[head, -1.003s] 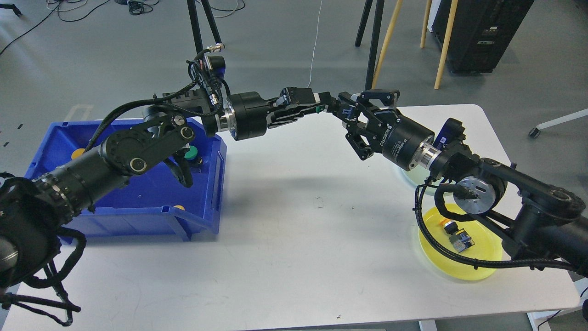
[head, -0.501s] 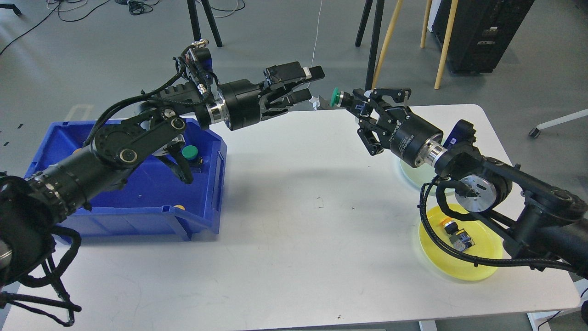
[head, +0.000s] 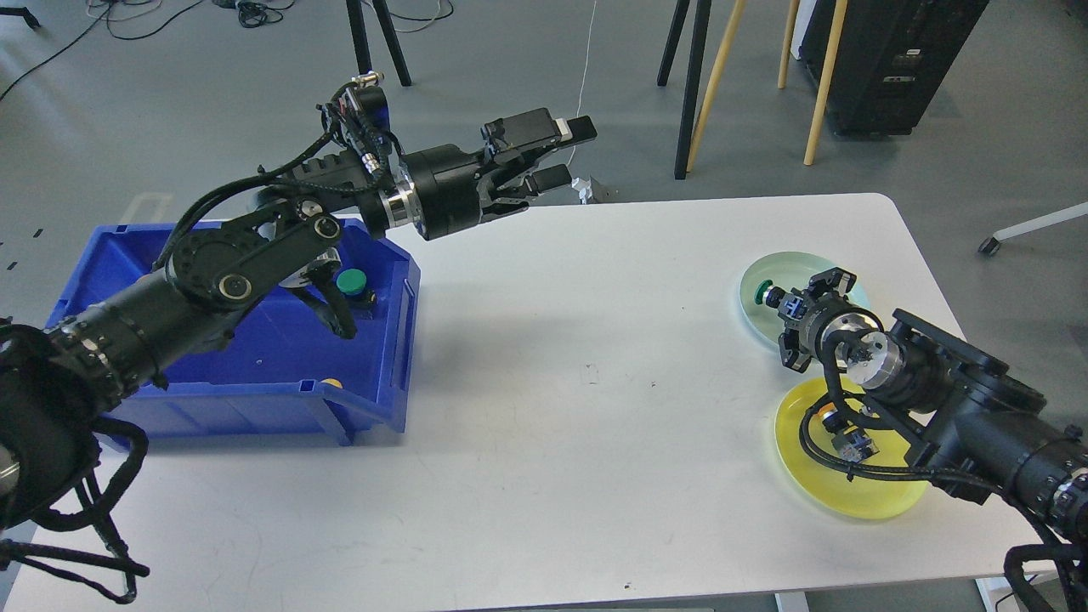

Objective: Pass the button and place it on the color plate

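My right gripper (head: pixel 780 299) is shut on a green button (head: pixel 764 290) and holds it low over the pale green plate (head: pixel 751 316) at the right of the table. The button's green cap points left. My left gripper (head: pixel 573 153) is open and empty, raised above the table's back edge, right of the blue bin. A yellow plate (head: pixel 884 500) lies in front of the green one. It carries a button with an orange cap (head: pixel 828 418), partly hidden by my right arm's cable.
A blue bin (head: pixel 255 378) stands at the left of the white table (head: pixel 578 425) with another green button (head: pixel 349 280) and a yellow one (head: pixel 331 384) in it. My left arm hangs over the bin. Stand legs and chair legs stand beyond the back edge.
My right gripper took the green button from my left gripper, then swung right and down to the green plate. My left gripper opened, let go and drew back a little.
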You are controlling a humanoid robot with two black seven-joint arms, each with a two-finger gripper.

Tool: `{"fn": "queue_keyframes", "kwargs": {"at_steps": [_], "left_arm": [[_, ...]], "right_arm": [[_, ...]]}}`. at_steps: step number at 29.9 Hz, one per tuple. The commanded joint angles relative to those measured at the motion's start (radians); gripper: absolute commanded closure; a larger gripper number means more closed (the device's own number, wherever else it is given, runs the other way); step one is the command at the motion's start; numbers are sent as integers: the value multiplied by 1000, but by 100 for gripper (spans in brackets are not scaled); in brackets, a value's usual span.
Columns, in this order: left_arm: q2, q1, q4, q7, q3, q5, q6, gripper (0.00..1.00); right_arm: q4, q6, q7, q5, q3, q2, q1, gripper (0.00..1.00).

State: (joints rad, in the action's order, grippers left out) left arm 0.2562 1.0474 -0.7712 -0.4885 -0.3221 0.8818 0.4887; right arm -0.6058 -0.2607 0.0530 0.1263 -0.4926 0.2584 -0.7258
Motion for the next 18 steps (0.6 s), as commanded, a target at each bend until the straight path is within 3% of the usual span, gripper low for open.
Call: {"fn": "queue_keyframes", "kwargs": {"at_steps": [1,3,4,5,9,15,18], "left_arm": [[3,-1,-2,0,0,0,0,8],[3,-1,-5,0,0,0,0,8],[3,-1,-5,0,0,0,0,8],[3,-1,-5,0,0,0,0,8],[5,-1,-5,0,-2,0,0,8],[41,-3,0,0,-3,-56,0,8],[77,-6,7,0,-15,-162,0,6]], "right_arm": [[23,-2,-1,3,-6,-4,-1,54],[17,-2,-1,3,-21,-4,0,31],[12,0,-1,4,-30,-1,2,11],[9,4,-1,6,-40,2,2,0],[-14,14,-1,7,-61,10,2,0],[-194,31,-10,6,-128,85,-3,0],[-342,159,-34,-3,-193,149,-6,0]]}}
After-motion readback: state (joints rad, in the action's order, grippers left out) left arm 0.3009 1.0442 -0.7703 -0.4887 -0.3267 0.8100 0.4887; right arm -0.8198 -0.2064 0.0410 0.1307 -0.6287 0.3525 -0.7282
